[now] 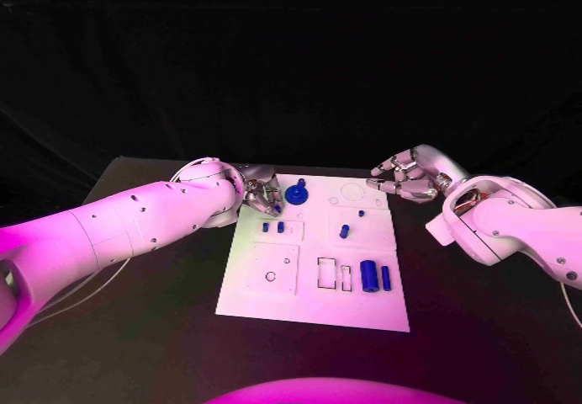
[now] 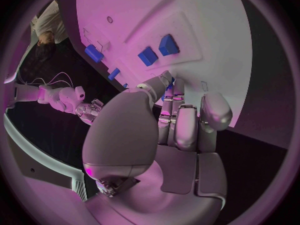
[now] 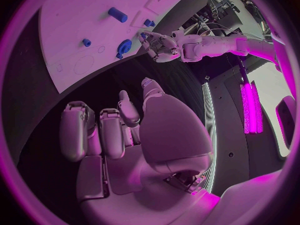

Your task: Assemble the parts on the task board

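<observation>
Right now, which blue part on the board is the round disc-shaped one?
The blue gear-like disc at the far end of the task board, just beside the left hand. The other blue parts are small blocks or slim cylinders.

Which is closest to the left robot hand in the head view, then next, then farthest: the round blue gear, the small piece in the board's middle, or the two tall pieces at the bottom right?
From the left robot hand:
1. Round blue gear, beside it near the board's top.
2. Small blue piece, mid-board.
3. Two tall blue pieces, lower right.
</observation>
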Controlling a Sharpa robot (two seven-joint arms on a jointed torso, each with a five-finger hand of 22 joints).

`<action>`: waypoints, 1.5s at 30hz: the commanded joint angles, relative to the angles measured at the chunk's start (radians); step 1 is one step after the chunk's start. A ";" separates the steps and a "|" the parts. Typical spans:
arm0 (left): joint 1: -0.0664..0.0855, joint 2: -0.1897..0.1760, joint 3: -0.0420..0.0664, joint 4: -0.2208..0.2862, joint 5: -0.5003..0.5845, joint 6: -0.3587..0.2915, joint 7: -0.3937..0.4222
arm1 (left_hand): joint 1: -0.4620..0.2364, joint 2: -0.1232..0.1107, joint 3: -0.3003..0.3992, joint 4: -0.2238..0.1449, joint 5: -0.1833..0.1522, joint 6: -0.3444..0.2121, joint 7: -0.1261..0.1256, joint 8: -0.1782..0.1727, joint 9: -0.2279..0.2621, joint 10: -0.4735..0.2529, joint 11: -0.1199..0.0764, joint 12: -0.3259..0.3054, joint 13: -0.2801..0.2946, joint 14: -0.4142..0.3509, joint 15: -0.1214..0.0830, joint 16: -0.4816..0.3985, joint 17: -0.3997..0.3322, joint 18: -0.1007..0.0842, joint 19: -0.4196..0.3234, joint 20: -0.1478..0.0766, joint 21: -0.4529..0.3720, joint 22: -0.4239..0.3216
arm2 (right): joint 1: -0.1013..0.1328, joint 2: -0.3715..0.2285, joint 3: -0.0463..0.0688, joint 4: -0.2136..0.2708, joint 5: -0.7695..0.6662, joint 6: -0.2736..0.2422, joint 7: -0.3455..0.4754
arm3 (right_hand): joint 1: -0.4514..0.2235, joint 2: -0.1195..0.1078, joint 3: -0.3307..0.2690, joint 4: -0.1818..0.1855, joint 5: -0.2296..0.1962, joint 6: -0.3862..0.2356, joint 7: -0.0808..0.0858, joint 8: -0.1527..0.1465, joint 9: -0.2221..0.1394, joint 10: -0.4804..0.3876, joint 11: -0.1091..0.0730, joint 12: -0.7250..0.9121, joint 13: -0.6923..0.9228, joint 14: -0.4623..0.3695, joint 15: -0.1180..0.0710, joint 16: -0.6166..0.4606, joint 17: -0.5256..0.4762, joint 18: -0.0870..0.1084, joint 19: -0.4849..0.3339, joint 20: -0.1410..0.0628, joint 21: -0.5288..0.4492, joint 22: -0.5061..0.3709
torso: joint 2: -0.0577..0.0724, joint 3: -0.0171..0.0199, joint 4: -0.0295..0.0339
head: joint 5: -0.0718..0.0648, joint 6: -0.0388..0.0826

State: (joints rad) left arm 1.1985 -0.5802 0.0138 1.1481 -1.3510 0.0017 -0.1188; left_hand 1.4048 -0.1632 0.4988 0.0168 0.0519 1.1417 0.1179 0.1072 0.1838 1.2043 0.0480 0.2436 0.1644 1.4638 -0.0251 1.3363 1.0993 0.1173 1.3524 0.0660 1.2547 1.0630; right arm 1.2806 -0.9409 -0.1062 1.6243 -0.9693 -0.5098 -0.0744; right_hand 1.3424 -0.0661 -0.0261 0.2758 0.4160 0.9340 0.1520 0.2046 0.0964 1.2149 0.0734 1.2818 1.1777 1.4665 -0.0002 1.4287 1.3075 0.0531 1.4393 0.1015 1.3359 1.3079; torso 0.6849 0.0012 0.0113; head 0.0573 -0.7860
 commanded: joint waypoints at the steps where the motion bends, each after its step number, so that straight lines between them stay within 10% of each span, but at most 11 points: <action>1: 0.000 0.000 0.000 0.005 0.005 0.013 0.005 | -0.004 -0.007 -0.003 -0.006 -0.001 -0.006 -0.001 -0.007 -0.001 0.006 0.001 -0.002 0.001 -0.007 0.001 -0.006 -0.001 -0.011 -0.008 0.001 -0.005 -0.001 | -0.001 0.001 0.000 0.000 -0.005 0.003 0.008 | 0.003 0.007 -0.006 -0.001 0.006 0.005 -0.001 0.003 -0.001 -0.004 -0.004 -0.004 -0.001 0.050 -0.006 -0.004 0.046 0.005 -0.004 0.000 -0.006 0.131 | 0.000 -0.0003 0.0005 | 0.001 0.000; 45: -0.001 -0.006 0.000 0.012 0.006 0.008 -0.001 | -0.006 -0.018 -0.010 -0.014 -0.001 -0.030 -0.005 -0.033 -0.014 0.035 -0.009 0.004 0.015 -0.003 -0.008 -0.001 -0.001 -0.014 0.001 -0.005 0.008 0.019 | -0.001 0.003 0.000 -0.001 -0.005 0.003 0.006 | 0.003 0.007 -0.006 -0.001 0.006 0.005 -0.001 0.003 -0.001 -0.004 -0.004 -0.004 -0.001 0.050 -0.006 -0.004 0.046 0.005 -0.004 0.000 -0.006 0.131 | 0.001 0.0000 -0.0006 | 0.006 -0.001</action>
State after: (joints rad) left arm 1.1972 -0.5875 0.0134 1.1587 -1.3495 0.0024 -0.1210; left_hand 1.3969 -0.1712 0.4892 0.0072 0.0519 1.1150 0.1126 0.0801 0.1710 1.2329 0.0373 0.2435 0.1782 1.4602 -0.0287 1.3311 1.0977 0.1174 1.3524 0.0660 1.2612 1.0831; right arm 1.2806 -0.9389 -0.1062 1.6230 -0.9693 -0.5098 -0.0746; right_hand 1.3424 -0.0662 -0.0260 0.2758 0.4160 0.9340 0.1520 0.2046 0.0966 1.2149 0.0734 1.2818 1.1778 1.4665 -0.0002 1.4287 1.3081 0.0531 1.4393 0.1015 1.3359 1.3073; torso 0.6856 0.0011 0.0109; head 0.0632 -0.7872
